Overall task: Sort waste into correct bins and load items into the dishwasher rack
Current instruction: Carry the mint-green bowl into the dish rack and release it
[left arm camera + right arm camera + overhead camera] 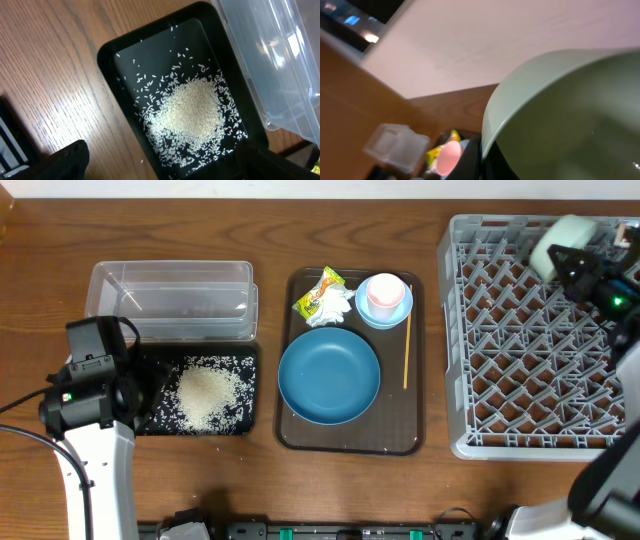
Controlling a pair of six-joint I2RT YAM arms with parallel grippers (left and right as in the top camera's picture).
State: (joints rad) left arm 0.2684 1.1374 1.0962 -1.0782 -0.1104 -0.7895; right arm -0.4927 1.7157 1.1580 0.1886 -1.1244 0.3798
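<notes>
White rice point(207, 394) lies piled in the shallow black tray point(247, 420), next to the clear tub point(170, 288). My left gripper point(140, 385) hovers open over the tray's left end; in the left wrist view its fingers point(165, 170) straddle the rice point(192, 112). My right gripper point(578, 268) is shut on a pale mint bowl point(563, 242), held tilted above the far right of the grey rack point(520, 370). That bowl fills the lower right of the right wrist view point(555, 105). The blue dish point(329, 376), yellow-green wrapper point(320, 294), tissue point(342, 310), pink cup point(383, 292) in the small light blue bowl point(396, 314) and the wooden stick point(407, 350) sit on the brown tray.
The dark brown serving tray point(418, 442) lies between the bins and the rack. A few rice grains lie on the wood beside the black tray point(107, 55). Cables and arm bases run along the front edge.
</notes>
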